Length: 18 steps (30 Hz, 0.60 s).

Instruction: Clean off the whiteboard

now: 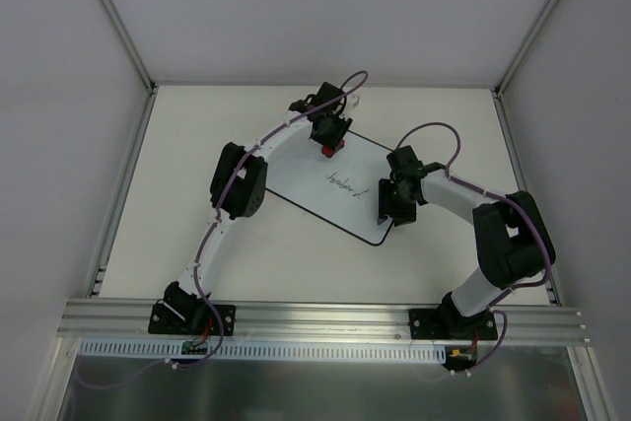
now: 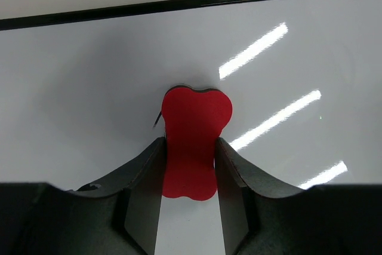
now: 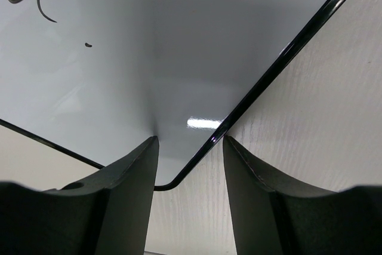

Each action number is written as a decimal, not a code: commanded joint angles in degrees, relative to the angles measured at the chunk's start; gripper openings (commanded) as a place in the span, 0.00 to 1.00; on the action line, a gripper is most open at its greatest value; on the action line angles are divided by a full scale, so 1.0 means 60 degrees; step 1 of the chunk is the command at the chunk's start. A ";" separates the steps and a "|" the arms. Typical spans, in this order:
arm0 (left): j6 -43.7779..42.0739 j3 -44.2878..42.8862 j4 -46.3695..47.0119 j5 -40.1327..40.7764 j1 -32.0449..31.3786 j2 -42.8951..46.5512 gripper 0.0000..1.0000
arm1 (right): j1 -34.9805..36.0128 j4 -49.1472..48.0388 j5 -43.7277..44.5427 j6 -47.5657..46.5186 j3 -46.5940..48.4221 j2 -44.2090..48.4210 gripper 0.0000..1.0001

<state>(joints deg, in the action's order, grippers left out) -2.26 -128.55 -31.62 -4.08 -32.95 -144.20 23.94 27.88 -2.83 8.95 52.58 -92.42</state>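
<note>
Jaws on your left gripper (image 2: 190, 143) are pinching the narrow waist of a red bone-shaped eraser (image 2: 194, 120), which lies flat on the whiteboard (image 1: 306, 189) just inside its far edge. Your right gripper (image 3: 191, 141) has its jaws slightly spread with nothing pinched between them, pointing down astride the board's black border beside a rounded corner at its right end. The board lies askew at the middle of the table (image 1: 296, 268), dark handwriting (image 1: 342, 182) between the two grippers.
</note>
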 commanded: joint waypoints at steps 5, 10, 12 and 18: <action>0.0259 0.0068 -0.0341 0.0211 0.0159 -0.0166 0.41 | 0.0096 0.0481 -0.0071 -0.0188 -0.0076 0.0389 0.52; 0.1298 0.0302 -0.0429 0.0867 0.0510 -0.0093 0.28 | 0.0111 0.0422 0.0003 -0.0334 -0.0047 0.0696 0.52; 0.1780 0.0448 -0.0458 0.0797 0.0891 -0.0034 0.27 | 0.0111 0.0422 -0.0012 -0.0334 -0.0091 0.0814 0.52; 0.1769 0.0537 -0.0605 0.0826 0.1302 0.0054 0.27 | 0.0111 0.0422 0.0047 -0.0305 -0.0281 0.0960 0.52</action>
<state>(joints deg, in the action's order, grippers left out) 6.98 -127.44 -30.76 -2.37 -27.18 -144.18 24.27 29.12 -2.83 7.84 51.57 -88.55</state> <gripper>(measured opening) 0.337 0.523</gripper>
